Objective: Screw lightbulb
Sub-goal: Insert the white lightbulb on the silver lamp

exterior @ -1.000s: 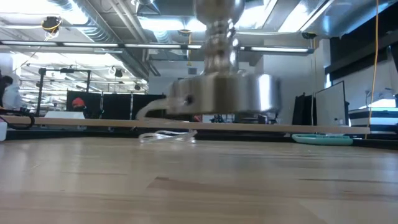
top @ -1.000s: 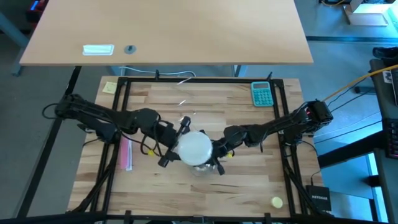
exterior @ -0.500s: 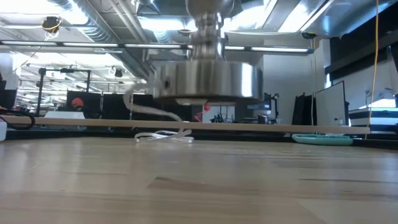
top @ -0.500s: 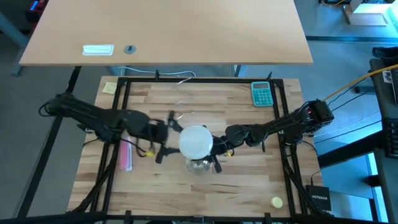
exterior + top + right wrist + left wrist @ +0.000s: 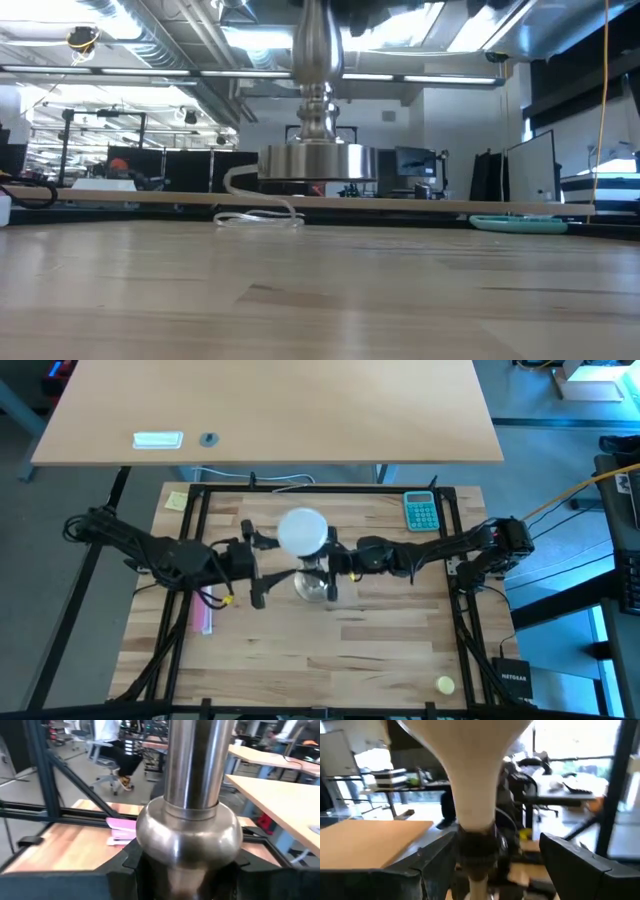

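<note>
High view: the lightbulb [image 5: 302, 530] sits in the socket stand [image 5: 314, 586] at mid-counter [image 5: 380, 650]. The right pincer [image 5: 331, 567] clamps the stand's stem; the left pincer [image 5: 256, 569] gapes beside it, so it likely must regrip and twist

A shiny silver pole [image 5: 200, 760] stands straight up, right in the middle, and it widens into a round silver ball [image 5: 189, 834] lower down. The right gripper [image 5: 187, 870] has its dark fingers [image 5: 125, 870] closed around the stand just under that ball — one on each side. Behind it lies the wooden counter [image 5: 60, 847] with a pink thing [image 5: 121, 831] resting on it. Farther back, a person [image 5: 117, 747] sits on a wheeled chair [image 5: 107, 777] — and pale desks [image 5: 280, 790] stand off to the side.
</note>
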Robot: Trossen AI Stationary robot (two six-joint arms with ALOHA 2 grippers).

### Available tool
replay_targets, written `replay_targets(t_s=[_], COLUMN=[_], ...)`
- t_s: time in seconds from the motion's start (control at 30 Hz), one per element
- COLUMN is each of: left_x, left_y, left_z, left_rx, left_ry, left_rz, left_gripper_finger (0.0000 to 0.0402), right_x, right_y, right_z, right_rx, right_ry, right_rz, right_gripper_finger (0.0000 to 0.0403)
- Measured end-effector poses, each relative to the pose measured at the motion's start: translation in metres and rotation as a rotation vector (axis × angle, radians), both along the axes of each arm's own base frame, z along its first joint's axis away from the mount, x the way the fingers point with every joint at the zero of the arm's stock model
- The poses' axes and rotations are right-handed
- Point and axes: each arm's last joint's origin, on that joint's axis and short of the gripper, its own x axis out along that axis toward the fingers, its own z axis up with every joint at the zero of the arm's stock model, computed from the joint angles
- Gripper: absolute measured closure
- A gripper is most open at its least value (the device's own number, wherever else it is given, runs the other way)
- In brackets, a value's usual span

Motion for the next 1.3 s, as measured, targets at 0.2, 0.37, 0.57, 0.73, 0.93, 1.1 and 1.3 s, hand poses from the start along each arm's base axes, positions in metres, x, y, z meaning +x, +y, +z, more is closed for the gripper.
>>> replay_targets(t_s=[0.2,0.37,0.57,0.73,0.93,1.1,1.3], left_x=[0.006,0.024,0.041,0.05,0.055,0.055,0.056], left_y=[0.002,-0.006,-0.01,-0.009,-0.001,-0.003,-0.006], left_z=[0.001,-0.001,-0.003,-0.004,-0.007,-0.008,-0.01], left_rx=[-0.01,0.011,0.06,0.069,0.087,0.115,0.165], left_ry=[-0.045,-0.122,-0.204,-0.265,-0.245,-0.228,-0.2], left_rz=[0.147,0.172,0.295,0.311,0.319,0.302,0.259], left_gripper_finger=[0.013,0.013,0.013,0.013,0.0143,0.023,0.026], right_x=[0.001,0.001,0.001,0.001,0.001,0.001,0.001], right_y=[-0.008,-0.008,-0.008,-0.008,-0.008,-0.008,-0.008], right_z=[0.0,0.0,-0.001,-0.001,-0.002,-0.002,-0.002], right_rx=[0.0,-0.002,-0.017,-0.02,-0.018,-0.02,-0.029], right_ry=[0.001,0.002,0.003,0.008,0.011,0.011,0.009], right_rz=[-0.022,-0.027,-0.021,-0.021,-0.021,-0.03,-0.034], right_gripper_finger=[0.0262,0.0262,0.0262,0.0262,0.0262,0.0262,0.0262])
